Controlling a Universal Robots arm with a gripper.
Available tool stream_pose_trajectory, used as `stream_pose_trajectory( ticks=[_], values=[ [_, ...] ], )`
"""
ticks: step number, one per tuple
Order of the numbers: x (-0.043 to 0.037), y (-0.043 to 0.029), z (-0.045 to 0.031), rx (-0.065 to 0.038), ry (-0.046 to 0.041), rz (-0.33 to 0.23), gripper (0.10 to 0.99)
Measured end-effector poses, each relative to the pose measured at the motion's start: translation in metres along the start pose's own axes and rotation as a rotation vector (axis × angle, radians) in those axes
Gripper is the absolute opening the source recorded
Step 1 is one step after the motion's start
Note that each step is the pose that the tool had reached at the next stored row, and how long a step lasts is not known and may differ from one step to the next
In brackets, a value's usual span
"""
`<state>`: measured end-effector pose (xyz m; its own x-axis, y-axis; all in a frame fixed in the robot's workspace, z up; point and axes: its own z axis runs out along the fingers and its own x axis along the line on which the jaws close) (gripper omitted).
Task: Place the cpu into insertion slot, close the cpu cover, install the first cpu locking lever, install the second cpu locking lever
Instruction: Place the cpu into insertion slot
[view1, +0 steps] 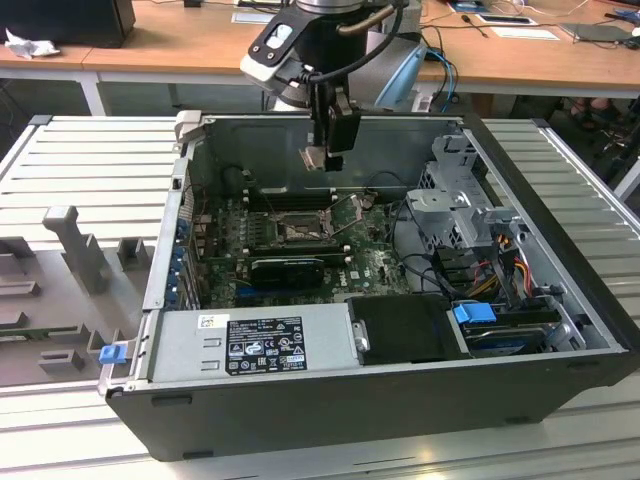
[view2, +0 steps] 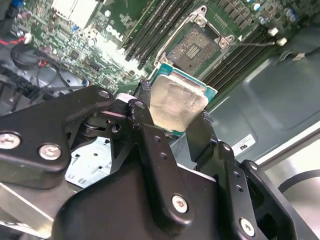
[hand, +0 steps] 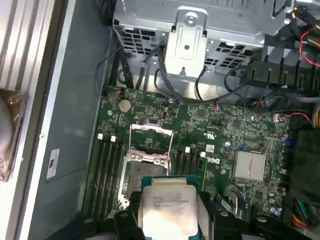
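Note:
My gripper hangs over the open computer case, shut on the cpu, a pale silver square chip. In the second wrist view the cpu sits clamped by its edges between the black fingers. The insertion slot lies below and a little toward the front on the green board, its dark square bare. In both wrist views the insertion slot is uncovered just beyond the held cpu. The cpu cover stands flipped up at the socket's right edge.
Long black memory slots run beside the socket, and a black card lies in front of it. A metal drive cage with cables fills the exterior view's right of the case. A grey power supply sits at the front.

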<state>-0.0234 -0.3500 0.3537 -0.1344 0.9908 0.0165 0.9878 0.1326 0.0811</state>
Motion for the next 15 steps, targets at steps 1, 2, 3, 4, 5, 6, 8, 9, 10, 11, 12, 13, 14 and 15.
stream_pose_trajectory(
  ticks=[1, 2, 3, 4, 5, 6, 8, 9, 10, 11, 12, 13, 14, 15],
  values=[
    [0.0000, 0.0000, 0.0004, 0.000, -0.0012, 0.015, 0.525],
    [0.0000, -0.0001, 0.0012, 0.000, -0.0024, 0.029, 0.525],
    [0.0000, -0.0004, 0.0051, -0.001, -0.0031, 0.038, 0.525],
    [0.0000, -0.0007, 0.0086, -0.001, -0.0032, 0.038, 0.525],
    [-0.0001, -0.0009, 0.0115, -0.001, -0.0031, 0.038, 0.525],
    [-0.0001, -0.0011, 0.0131, -0.001, -0.0031, 0.038, 0.525],
    [-0.0001, -0.0013, 0.0159, -0.001, -0.0032, 0.038, 0.525],
    [-0.0001, -0.0013, 0.0167, 0.000, -0.0037, 0.038, 0.525],
    [-0.0002, -0.0014, 0.0171, 0.000, -0.0039, 0.038, 0.525],
    [-0.0002, -0.0014, 0.0176, 0.000, -0.0039, 0.038, 0.525],
    [-0.0002, -0.0015, 0.0187, -0.001, -0.0040, 0.038, 0.525],
    [-0.0002, -0.0017, 0.0207, -0.001, -0.0040, 0.038, 0.525],
    [-0.0003, -0.0019, 0.0232, -0.001, -0.0040, 0.038, 0.525],
    [-0.0003, -0.0021, 0.0258, -0.001, -0.0040, 0.038, 0.525]
  ],
)
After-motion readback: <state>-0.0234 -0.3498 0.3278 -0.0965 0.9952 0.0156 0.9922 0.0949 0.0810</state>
